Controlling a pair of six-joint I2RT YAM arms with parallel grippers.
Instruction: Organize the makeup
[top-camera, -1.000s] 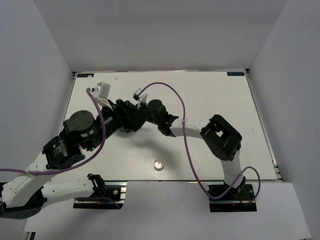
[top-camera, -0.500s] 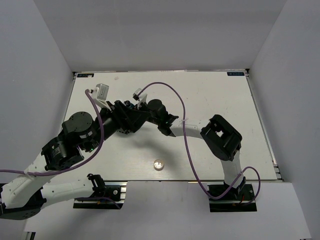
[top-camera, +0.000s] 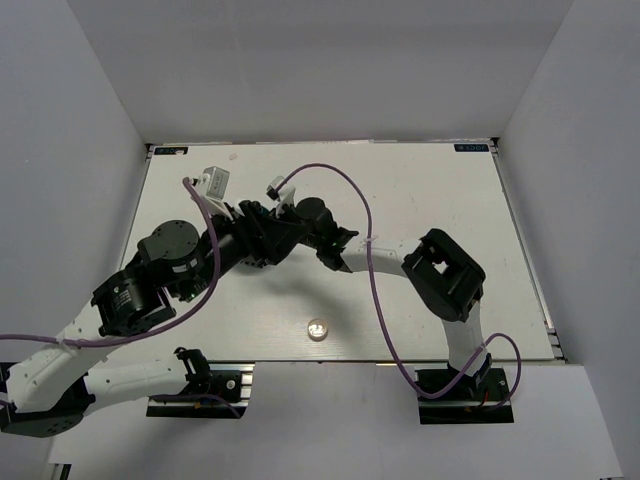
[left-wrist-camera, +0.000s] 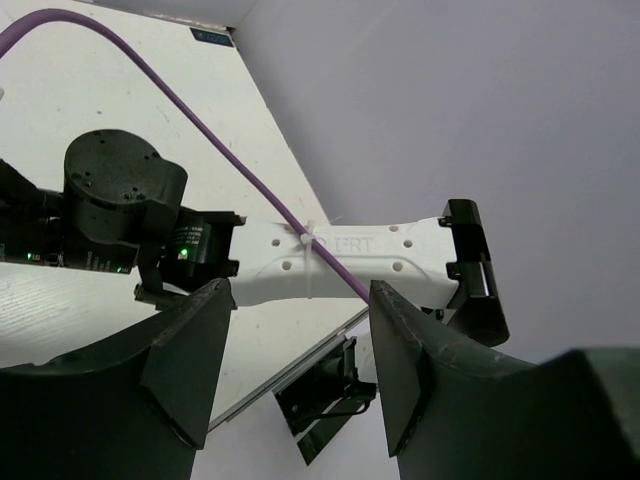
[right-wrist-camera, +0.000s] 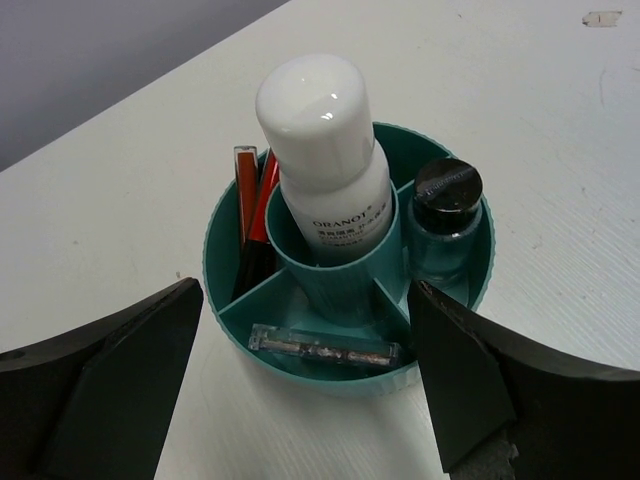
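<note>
Near 6 o'clock on the matte white surface (top-camera: 420, 200), between pale walls (top-camera: 80, 150), sits a tiny clear jar (top-camera: 317, 328). Beyond, a ribbed teal holder (right-wrist-camera: 213, 255) carries a glossy white bottle (right-wrist-camera: 325, 150), with red pencils (right-wrist-camera: 262, 210) at 9 o'clock. Left claw (left-wrist-camera: 298, 300) and right claw (right-wrist-camera: 305, 288) gape, empty.

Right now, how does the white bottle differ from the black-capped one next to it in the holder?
The white bottle is taller and wider than the black-capped bottle. The white bottle stands in the centre cup, the black-capped bottle in an outer compartment. Both stand upright in the teal holder.
</note>
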